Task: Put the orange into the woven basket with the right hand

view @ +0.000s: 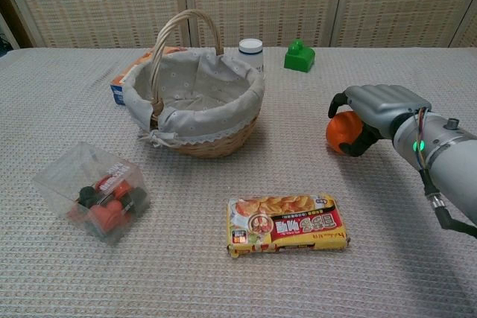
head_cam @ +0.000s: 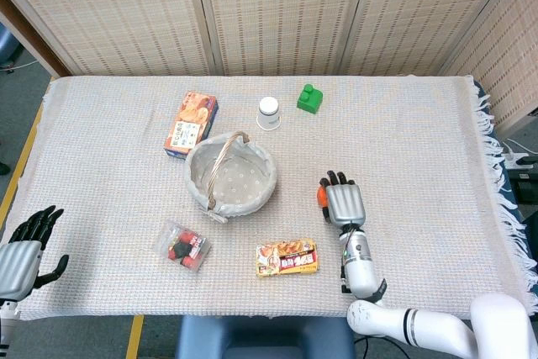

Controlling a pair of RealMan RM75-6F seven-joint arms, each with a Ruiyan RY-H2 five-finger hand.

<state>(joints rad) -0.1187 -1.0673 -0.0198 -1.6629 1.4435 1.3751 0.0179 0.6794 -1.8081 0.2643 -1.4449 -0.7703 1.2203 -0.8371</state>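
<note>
The orange (view: 341, 130) sits on the cloth right of the woven basket (view: 216, 143), which has a grey lining and an upright handle. My right hand (view: 376, 106) lies over the orange, fingers curled across its top and thumb hooked round its front, gripping it. In the head view only a sliver of the orange (head_cam: 321, 197) shows at the left edge of the right hand (head_cam: 343, 203); the basket (head_cam: 189, 176) stands to its left. My left hand (head_cam: 25, 245) rests at the table's front left corner with its fingers apart, holding nothing.
A snack packet (view: 288, 225) lies in front of the basket and orange. A clear box of small items (view: 95, 193) sits at the front left. Behind the basket are a snack box (head_cam: 191, 124), a white bottle (head_cam: 268, 112) and a green block (head_cam: 309, 98).
</note>
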